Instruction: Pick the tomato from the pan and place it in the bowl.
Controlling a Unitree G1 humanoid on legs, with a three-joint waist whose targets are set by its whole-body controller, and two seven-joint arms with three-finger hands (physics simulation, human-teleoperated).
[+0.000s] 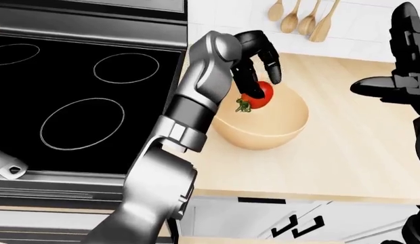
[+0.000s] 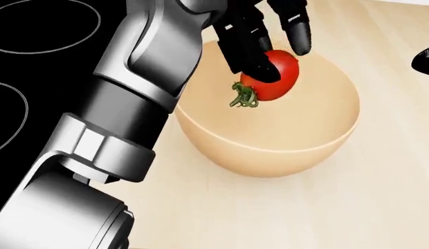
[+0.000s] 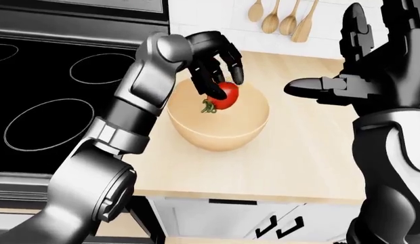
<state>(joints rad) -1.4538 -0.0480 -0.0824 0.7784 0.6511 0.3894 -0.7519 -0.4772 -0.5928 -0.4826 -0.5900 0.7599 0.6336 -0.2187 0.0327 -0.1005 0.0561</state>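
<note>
Head view is showing the left hand [image 2: 266, 39] reaching in from the left over the bowl [image 2: 270, 150]; its dark fingers [image 2: 298, 31] are loosening, one finger pressing the near-left side of the tomato [image 2: 273, 78] and another standing off its far-right side, so the grip is looking partly spread rather than clamped; the tomato is hanging above the bowl's hollow, its green stem [image 2: 242, 97] pointing down and left, and I cannot tell whether it is touching the bowl's inner wall. The bowl is sitting on the pale wooden counter [image 2: 381, 197], just right of the black stove [image 1: 74, 101]; the grey forearm is covering the bowl's left rim. In the right-eye view the right hand [image 3: 339, 84] is hovering well to the right of the bowl, fingers stretched wide, holding nothing. Wooden spoons [image 3: 278, 18] are hanging on the far wall; white cabinet fronts with dark handles [image 3: 278, 229] are showing below the counter's near edge.
</note>
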